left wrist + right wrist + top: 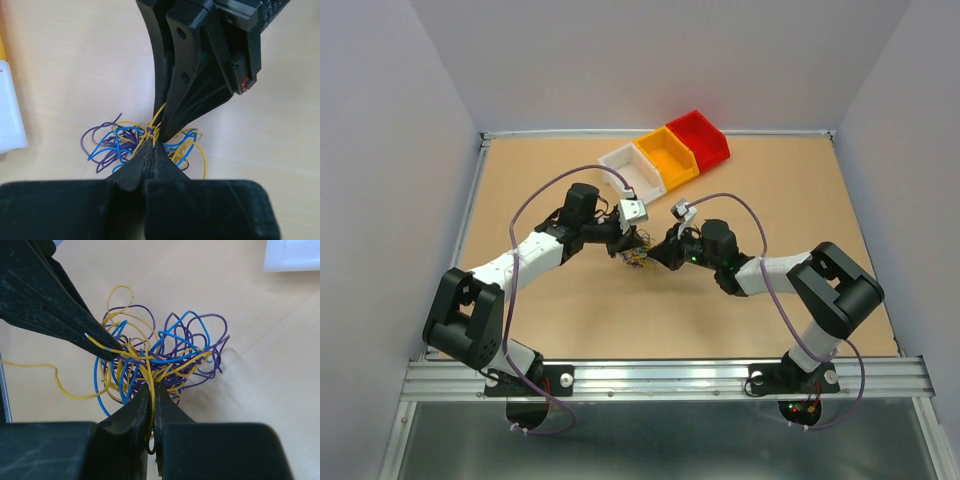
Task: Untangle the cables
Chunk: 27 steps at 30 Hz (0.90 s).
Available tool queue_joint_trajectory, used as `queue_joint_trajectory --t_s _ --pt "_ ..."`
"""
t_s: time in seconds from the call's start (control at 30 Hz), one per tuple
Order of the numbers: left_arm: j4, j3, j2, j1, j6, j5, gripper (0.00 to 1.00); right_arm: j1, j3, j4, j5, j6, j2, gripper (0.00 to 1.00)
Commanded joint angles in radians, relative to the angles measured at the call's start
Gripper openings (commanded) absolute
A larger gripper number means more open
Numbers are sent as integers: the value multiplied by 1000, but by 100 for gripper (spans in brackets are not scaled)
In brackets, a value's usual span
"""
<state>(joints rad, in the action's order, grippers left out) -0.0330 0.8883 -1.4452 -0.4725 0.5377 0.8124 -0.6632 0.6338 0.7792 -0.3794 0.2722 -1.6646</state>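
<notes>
the cables lay bunched on the table, directly between both grippers. left gripper was clamped shut on a yellow strand. right gripper was pinched shut on another yellow strand from the opposite side.

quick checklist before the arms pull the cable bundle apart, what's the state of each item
1. Left gripper shut on cables: ok.
2. Right gripper shut on cables: ok, a yellow one sits between its fingers.
3. Grippers hold different cables: cannot tell.
4. Cables separated: not ok, one dense knot.
5. White bin clear of the knot: ok.
</notes>
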Motion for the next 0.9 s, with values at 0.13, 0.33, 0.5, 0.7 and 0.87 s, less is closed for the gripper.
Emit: queue_joint_trajectory --t_s 0.13,0.33,0.5,0.7,0.87 --pt "-203 -45 80 170 -203 -52 0 -9 -72 16 308 7 144 1" --pt "-309 -66 85 354 -341 -78 0 -7 -114 -110 569 56 212 1" --pt "-315 -88 109 357 -314 -42 0 -7 -143 -115 602 70 270 1" --pt "-349 -104 154 377 -350 -327 0 -7 -169 -171 689 93 354 1" --pt "-518 -199 284 509 -511 -516 0 -7 -177 -314 928 166 423 4"
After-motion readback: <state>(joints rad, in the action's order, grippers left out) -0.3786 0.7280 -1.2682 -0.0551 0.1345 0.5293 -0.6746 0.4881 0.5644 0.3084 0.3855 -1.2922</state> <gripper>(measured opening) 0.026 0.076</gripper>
